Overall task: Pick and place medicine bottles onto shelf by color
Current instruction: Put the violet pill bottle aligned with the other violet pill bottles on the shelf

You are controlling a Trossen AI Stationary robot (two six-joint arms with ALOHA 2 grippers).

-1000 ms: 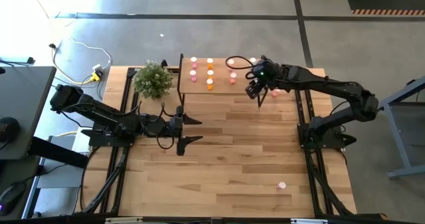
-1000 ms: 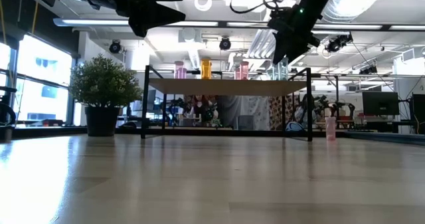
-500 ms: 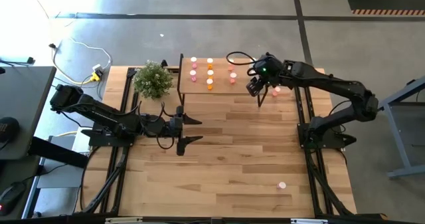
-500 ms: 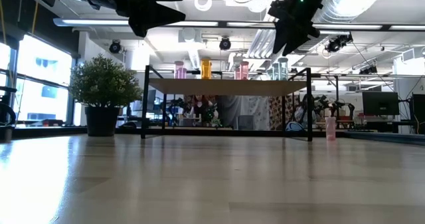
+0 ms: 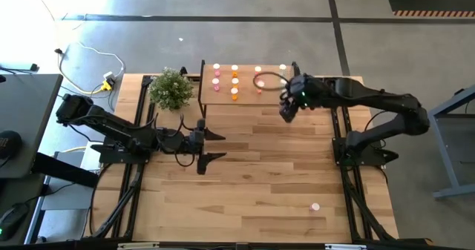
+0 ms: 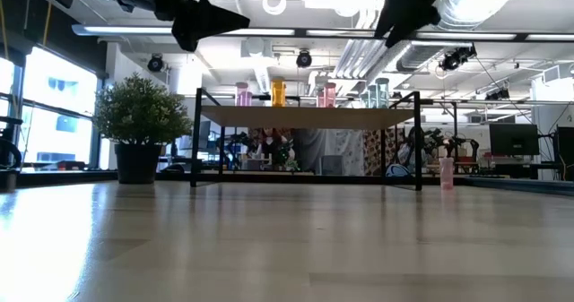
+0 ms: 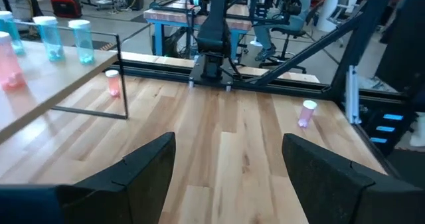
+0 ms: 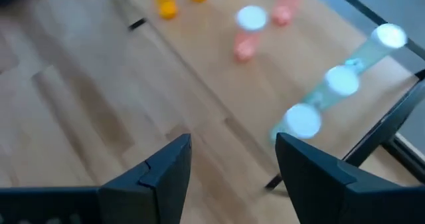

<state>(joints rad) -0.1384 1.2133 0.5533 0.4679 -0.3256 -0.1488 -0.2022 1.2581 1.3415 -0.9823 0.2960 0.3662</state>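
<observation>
While the left tool (image 5: 210,145) waits over mid-tabletop with fingers spread wide and empty, we see the right tool (image 5: 286,113) hovering just off the shelf's (image 5: 245,94) 4 o'clock corner, fingers also apart, nothing between them. On the shelf stand the medicine bottles (image 5: 234,83): pink at 9 o'clock, orange in the middle, red-pink next, and pale ones near 3 o'clock (image 8: 342,81), blurred in the right wrist view, so we count maybe three. One pink bottle (image 7: 112,82) stands on the tabletop (image 5: 260,183) beside the shelf's leg, and another (image 5: 315,206) sits well apart at the tabletop's 5 o'clock. A potted plant (image 5: 171,88) stands just beside the shelf at 9 o'clock.
</observation>
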